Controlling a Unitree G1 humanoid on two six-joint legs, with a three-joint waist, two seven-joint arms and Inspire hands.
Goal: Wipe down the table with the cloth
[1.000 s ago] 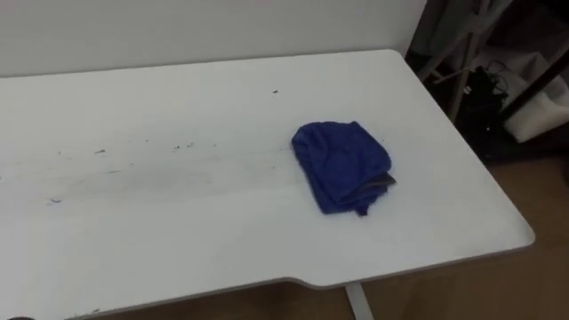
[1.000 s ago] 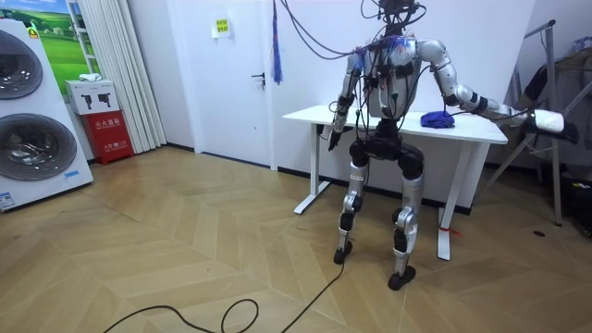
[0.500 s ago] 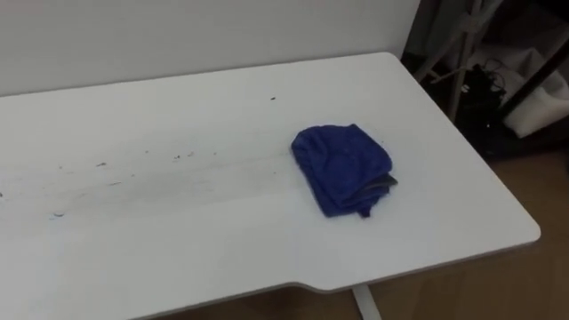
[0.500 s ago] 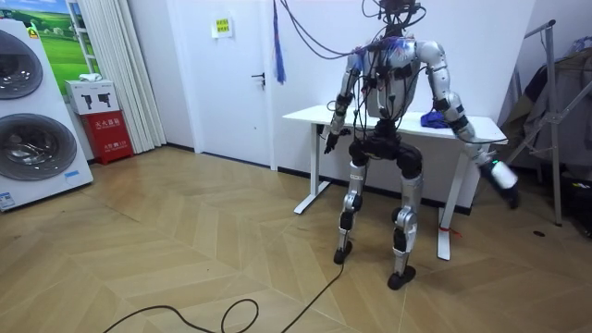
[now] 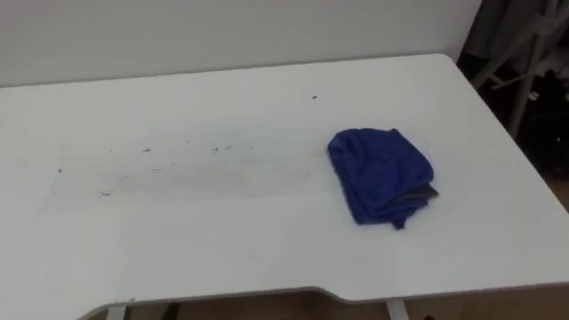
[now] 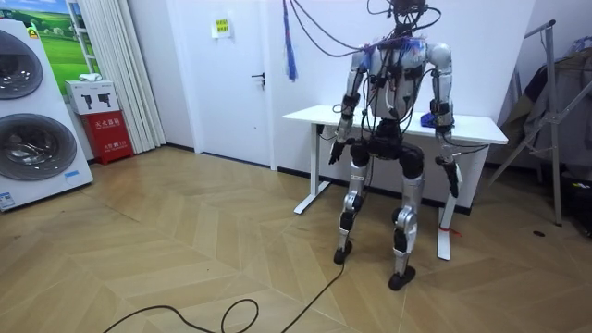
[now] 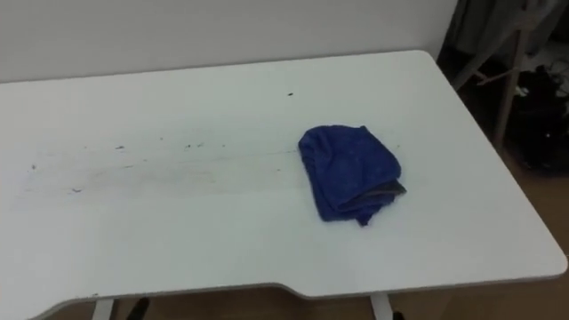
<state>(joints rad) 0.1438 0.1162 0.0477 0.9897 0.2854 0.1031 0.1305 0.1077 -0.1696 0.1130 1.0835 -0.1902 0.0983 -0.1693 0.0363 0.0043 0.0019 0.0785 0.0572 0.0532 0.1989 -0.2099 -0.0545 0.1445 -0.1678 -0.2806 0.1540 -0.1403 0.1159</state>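
Blue cloth (image 5: 382, 176) lies crumpled toward the right end of the white table (image 5: 222, 258), beside faint grey smears (image 5: 178, 173) and apart from every edge, while the robot stands at the near edge on parquet floor (image 6: 185, 250), its left hand (image 6: 333, 153) and right hand (image 6: 453, 183) hanging low, both open.
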